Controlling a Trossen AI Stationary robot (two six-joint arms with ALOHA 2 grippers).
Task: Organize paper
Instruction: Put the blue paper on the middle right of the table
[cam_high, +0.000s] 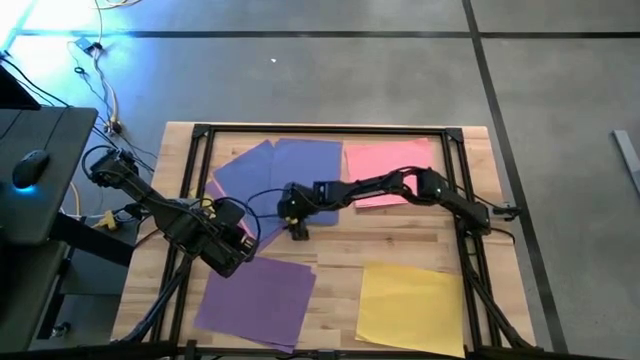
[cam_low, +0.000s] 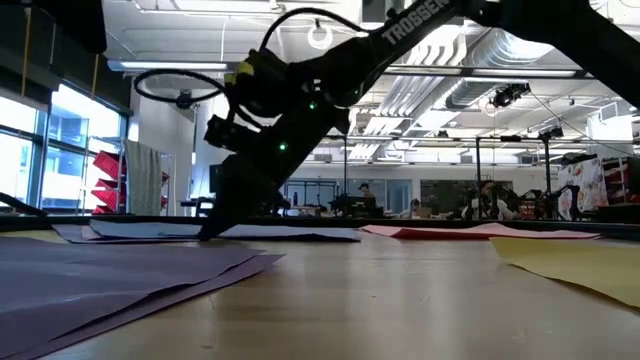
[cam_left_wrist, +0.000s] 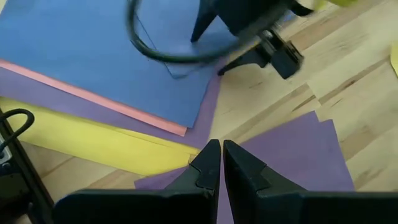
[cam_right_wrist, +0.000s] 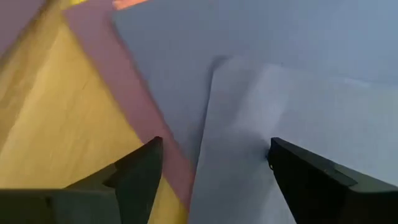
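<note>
Showing in wrist views: yellow sheet (cam_left_wrist: 93, 140) beneath blue sheet (cam_left_wrist: 93, 56).

Blue-white glare washed the high view's upper left; bright windows backlit the low view; right wrist view blurred.

The table (cam_high: 400, 240) is seen to be pale wood planks with visible grain, smooth. The paper (cam_high: 305, 165) is matt and thin. At 3 o'clock, the right gripper (cam_high: 298, 230) is finished in dark matt plastic.

Gray floor (cam_high: 400, 80), lit windows (cam_low: 60, 150)
</note>
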